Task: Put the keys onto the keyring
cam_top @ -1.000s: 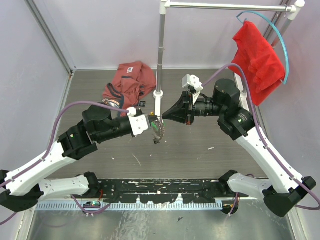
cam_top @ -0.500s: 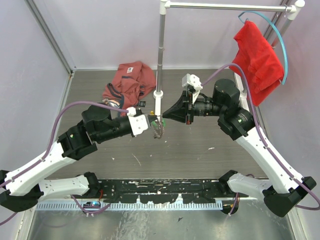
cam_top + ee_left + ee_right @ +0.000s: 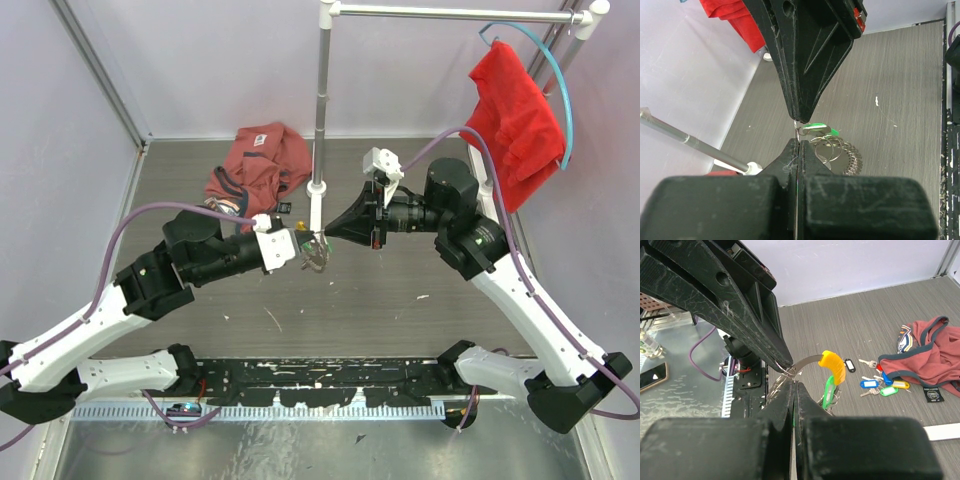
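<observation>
My L jaws shut, pinching keyring (image 3: 316,258) wire, held above surface (image 3: 400,300). My R jaws shut, tip-to-tip w/ L at ring; they pinch its wire too. Green-tag key (image 3: 828,390) hangs under yellow tag (image 3: 833,364). Other keys (image 3: 870,384) lie by cloth (image 3: 935,365).

The keyring (image 3: 807,360) is thin shiny metal, its tag (image 3: 834,365) glossy yellow-orange plastic. The jaws look matt black plastic, scuffed. The table (image 3: 875,315) is grey wood-grain, matt; the shirt (image 3: 935,355) is soft cloth.

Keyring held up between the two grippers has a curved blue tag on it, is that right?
No. The keyring held up between the left gripper and right gripper has a curved yellow-orange tag, not blue; the right wrist view shows it.
</observation>
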